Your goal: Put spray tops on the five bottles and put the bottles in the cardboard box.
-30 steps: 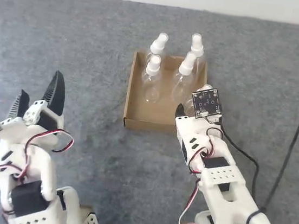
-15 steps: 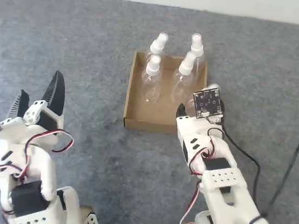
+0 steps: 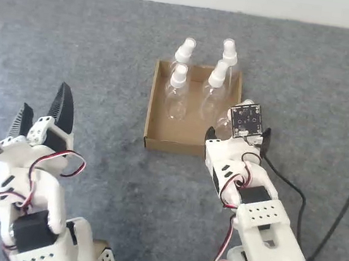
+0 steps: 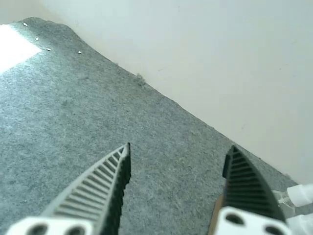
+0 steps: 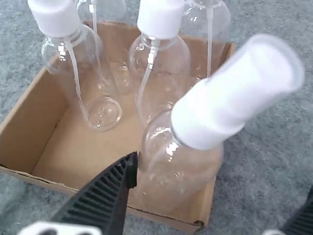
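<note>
Cardboard box [image 3: 186, 135]: open-topped, on the grey counter [image 3: 78, 36], mid-scene, just beyond the right arm

Four bottles [image 3: 177, 96]: clear, upright inside the box, two in the far row and two just nearer, each fitted with a white spray top

Fifth bottle [image 5: 181, 166]: clear, leaning to the right in the near right corner of the box, close to the right wall, white spray top [image 5: 234, 93] on

Right gripper [image 3: 238, 133]: at the near right corner of the box; jaws apart on either side of the fifth bottle, one tip just beside its body, the other well clear

Left gripper [image 4: 179, 148]: raised over the counter at near left, well apart from the box; jaws spread wide
</note>
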